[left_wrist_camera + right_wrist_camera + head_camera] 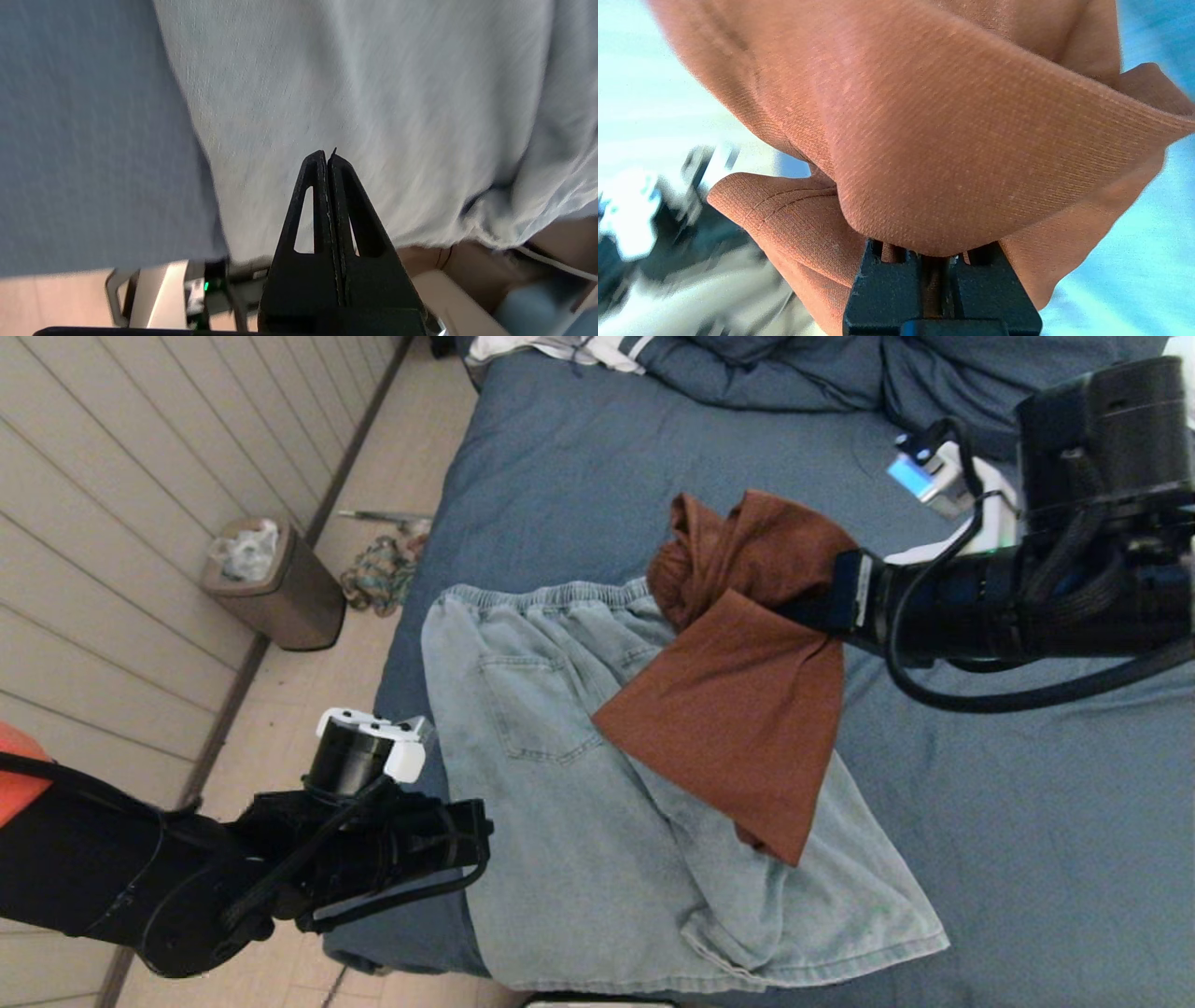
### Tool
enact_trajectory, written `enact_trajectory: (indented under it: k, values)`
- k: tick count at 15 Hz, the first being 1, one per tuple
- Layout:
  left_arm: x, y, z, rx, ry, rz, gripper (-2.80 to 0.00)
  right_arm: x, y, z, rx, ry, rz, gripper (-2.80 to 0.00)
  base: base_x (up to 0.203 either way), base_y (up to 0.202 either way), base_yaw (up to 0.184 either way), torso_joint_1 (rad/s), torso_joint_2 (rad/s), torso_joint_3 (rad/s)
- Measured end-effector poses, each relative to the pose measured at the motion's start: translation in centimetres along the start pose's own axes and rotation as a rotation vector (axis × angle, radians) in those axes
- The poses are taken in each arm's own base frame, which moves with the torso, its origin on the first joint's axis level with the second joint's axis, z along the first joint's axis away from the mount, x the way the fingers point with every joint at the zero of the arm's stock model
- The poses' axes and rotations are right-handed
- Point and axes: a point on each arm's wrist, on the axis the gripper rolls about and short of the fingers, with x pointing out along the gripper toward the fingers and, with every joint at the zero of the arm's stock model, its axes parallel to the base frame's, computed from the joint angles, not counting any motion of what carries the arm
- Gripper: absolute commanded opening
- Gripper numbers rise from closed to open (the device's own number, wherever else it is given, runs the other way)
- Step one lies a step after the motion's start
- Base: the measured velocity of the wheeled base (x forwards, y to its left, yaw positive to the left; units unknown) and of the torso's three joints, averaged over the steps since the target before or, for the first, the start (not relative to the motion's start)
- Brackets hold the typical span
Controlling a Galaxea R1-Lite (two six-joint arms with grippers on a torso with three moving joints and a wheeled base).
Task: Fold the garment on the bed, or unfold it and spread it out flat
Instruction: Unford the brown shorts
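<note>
Right gripper [941, 261] pinches one rust garment [738, 709]; apparently one denim shorts [597, 821].

Left arm: low at the robot's left, forearm reaching forward | left end effector [328, 161]: fingers pressed together, holding nothing | right arm: stretched in from the right, raised | right end effector [941, 261]: fingers clamped on cloth, tips hidden under it
</note>
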Motion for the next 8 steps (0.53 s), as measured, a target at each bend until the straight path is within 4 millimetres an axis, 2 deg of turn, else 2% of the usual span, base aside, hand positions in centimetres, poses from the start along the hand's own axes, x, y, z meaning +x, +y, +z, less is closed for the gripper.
enact_trajectory:
  k: [3,6,7,8]
  values:
    - [-0.4,0.0,0.4,0.002,-0.059,0.014,-2.8,2.6,1.7,-2.0,-0.011,0.136,0.137,-2.8,0.0,0.0,0.0,0.0,0.0,0.0]
    - [-0.5,0.0,0.4,0.003,-0.064,0.014,-2.8,4.5,2.0,-3.7,-0.025,0.211,0.15,-2.8,0.0,0.0,0.0,0.0,0.0,0.0]
    - [-0.5,0.0,0.4,0.003,-0.064,0.014,-2.8,4.8,1.9,-4.3,-0.036,0.232,0.145,0.0,0.0,0.0,0.0,0.0,0.0,0.0]
    - [-0.5,0.0,0.4,0.004,-0.063,0.014,-2.8,5.1,1.8,-5.1,-0.066,0.253,0.136,0.0,0.0,0.0,0.0,0.0,0.0,0.0]
